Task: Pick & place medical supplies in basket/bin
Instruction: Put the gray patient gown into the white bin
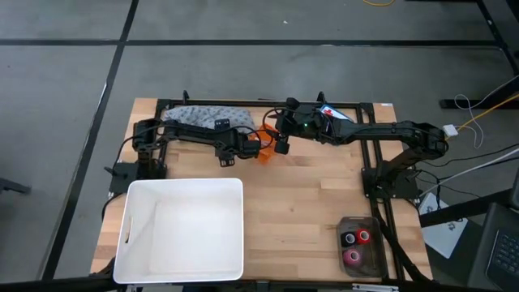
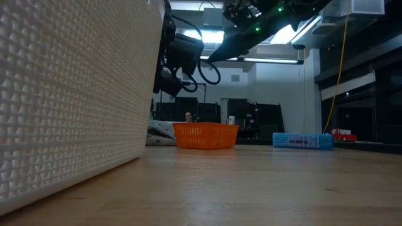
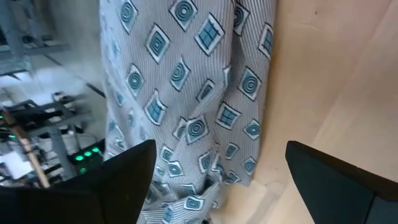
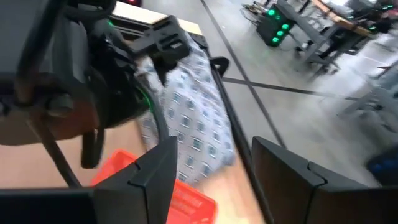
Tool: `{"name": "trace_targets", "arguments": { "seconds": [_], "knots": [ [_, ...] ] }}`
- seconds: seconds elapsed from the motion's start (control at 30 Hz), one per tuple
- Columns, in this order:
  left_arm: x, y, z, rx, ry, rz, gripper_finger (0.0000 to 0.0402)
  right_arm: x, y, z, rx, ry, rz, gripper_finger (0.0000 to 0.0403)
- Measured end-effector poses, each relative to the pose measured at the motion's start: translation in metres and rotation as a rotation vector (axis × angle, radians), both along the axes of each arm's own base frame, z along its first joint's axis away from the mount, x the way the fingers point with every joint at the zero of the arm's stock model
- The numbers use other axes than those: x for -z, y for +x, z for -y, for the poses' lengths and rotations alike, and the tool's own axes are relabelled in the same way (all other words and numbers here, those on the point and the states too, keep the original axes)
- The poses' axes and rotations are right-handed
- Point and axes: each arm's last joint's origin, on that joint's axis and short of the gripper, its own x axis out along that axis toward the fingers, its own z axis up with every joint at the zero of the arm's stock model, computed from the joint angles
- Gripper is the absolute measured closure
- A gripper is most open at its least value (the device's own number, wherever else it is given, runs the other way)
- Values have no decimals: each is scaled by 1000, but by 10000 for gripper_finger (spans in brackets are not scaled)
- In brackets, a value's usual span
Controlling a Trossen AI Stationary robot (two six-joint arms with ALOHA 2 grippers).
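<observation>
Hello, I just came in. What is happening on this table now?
Both arms meet at the far side of the table, near the orange basket. The left gripper hangs open over the grey patterned cloth, holding nothing. The right gripper is open above the basket's edge. Some red rolls wait in a clear tray. The white tub stands nearer.

Pale wooden counter (image 1: pixel 308 195), large white tub (image 1: pixel 182 229) at its near left, grey patterned cloth (image 1: pixel 203 115) along the far edge, orange basket (image 1: pixel 265 151) just beside it, clear tray (image 1: pixel 361 245) of red and pink rolls (image 1: pixel 355 238) at the near right, blue packet (image 2: pixel 303 140) far right
</observation>
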Motion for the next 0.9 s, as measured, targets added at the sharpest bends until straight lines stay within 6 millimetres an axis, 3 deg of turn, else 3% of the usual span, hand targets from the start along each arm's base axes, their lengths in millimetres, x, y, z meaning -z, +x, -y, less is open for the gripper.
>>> {"name": "trace_targets", "arguments": {
  "seconds": [0.17, 0.5, 0.9],
  "knots": [
    [2, -1, 0, -19, -10, 14, 44, 0, -2, 3, 103, -58, -21, 194],
    [33, -25, 3, -31, 39, -111, 44, 2, -3, 4, 87, -24, -34, 194],
    [41, -15, -7, -56, 22, 55, 44, 2, -3, 4, 91, -18, -31, 194]
  ]
}}
